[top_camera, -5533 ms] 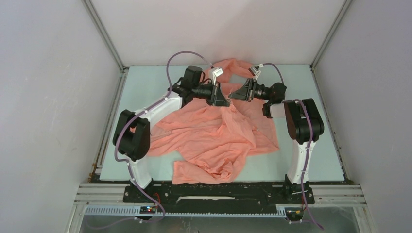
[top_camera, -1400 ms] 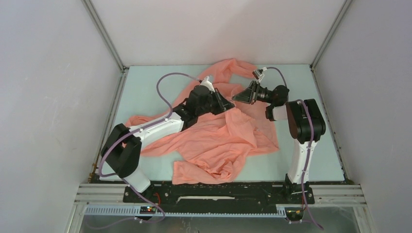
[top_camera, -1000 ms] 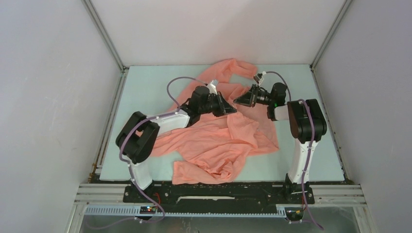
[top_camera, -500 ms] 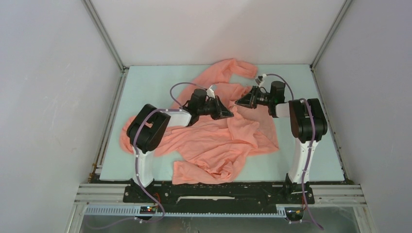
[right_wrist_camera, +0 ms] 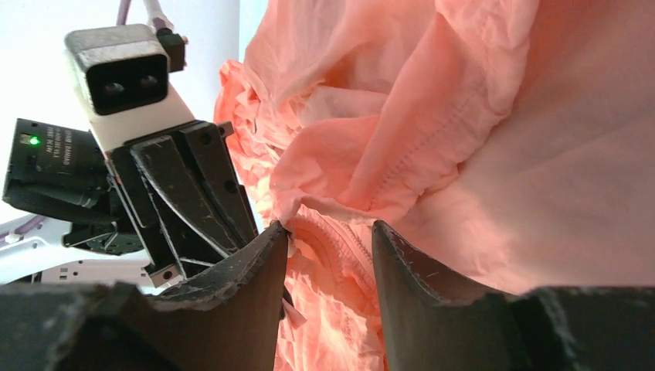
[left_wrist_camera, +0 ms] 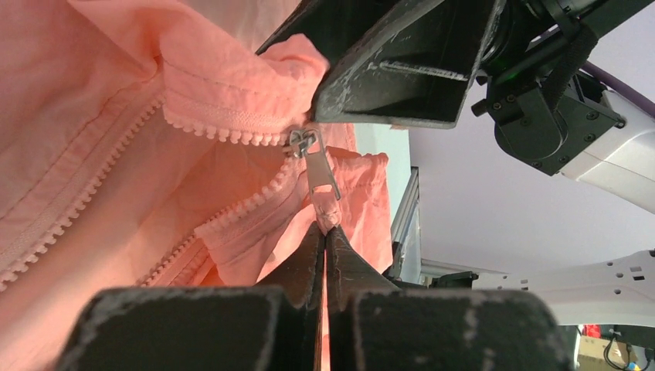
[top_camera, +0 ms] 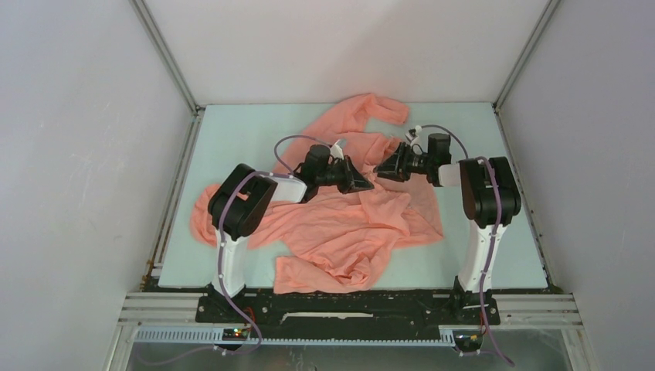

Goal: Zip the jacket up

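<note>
The left gripper (left_wrist_camera: 324, 236) pinched the zipper pull (left_wrist_camera: 321, 175) of the jacket (top_camera: 347, 212) — the right gripper (right_wrist_camera: 328, 232) stood open around a fabric fold just beside it, crowding the zipper teeth (left_wrist_camera: 232, 209).

The jacket (top_camera: 351, 216) is salmon-orange, thin and crumpled, spread unzipped with one sleeve trailing beyond both hands. Its zipper teeth part into two open rows just below the small metal pull (left_wrist_camera: 319, 171). The pull's tip is pinched in the left hand (top_camera: 369, 185); the right hand (top_camera: 378, 169) is open around a fabric fold just beside the slider.
</note>
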### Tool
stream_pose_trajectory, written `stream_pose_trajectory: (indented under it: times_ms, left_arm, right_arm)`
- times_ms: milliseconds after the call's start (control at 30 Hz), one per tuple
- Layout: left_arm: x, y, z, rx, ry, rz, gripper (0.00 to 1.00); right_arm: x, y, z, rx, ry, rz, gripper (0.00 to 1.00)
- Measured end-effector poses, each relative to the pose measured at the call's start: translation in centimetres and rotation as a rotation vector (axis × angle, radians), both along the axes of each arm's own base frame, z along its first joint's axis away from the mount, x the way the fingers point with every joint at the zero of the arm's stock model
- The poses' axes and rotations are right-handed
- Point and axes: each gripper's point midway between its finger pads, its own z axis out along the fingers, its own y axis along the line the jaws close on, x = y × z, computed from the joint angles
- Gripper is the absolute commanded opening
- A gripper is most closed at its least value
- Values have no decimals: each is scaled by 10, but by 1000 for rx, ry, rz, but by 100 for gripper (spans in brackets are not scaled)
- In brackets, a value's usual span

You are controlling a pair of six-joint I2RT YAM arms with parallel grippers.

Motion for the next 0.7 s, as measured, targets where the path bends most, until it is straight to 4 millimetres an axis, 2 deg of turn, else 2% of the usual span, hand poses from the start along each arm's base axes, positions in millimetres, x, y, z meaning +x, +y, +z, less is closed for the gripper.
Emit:
stream_pose_trajectory:
  times_ms: [167,400,467,633,700]
  left_arm:
    - [1,-1,3,-9,-11,0,0]
    - [2,-1,3,-12,-13,1,0]
    - [2,0,3,-12,-14,1,0]
    - [4,1,4,-12,-14,6,0]
    - [5,2,3,-12,-14,8,0]
  right_arm:
    - [-6,0,0,-33,1,12,52]
    - [-6,1,24,-36,-73,21,61]
    - [-6,2,28,-36,-87,25,57]
    - [-8,4,27,-40,-94,35,38]
    - [-10,6,28,-34,-96,46,35]
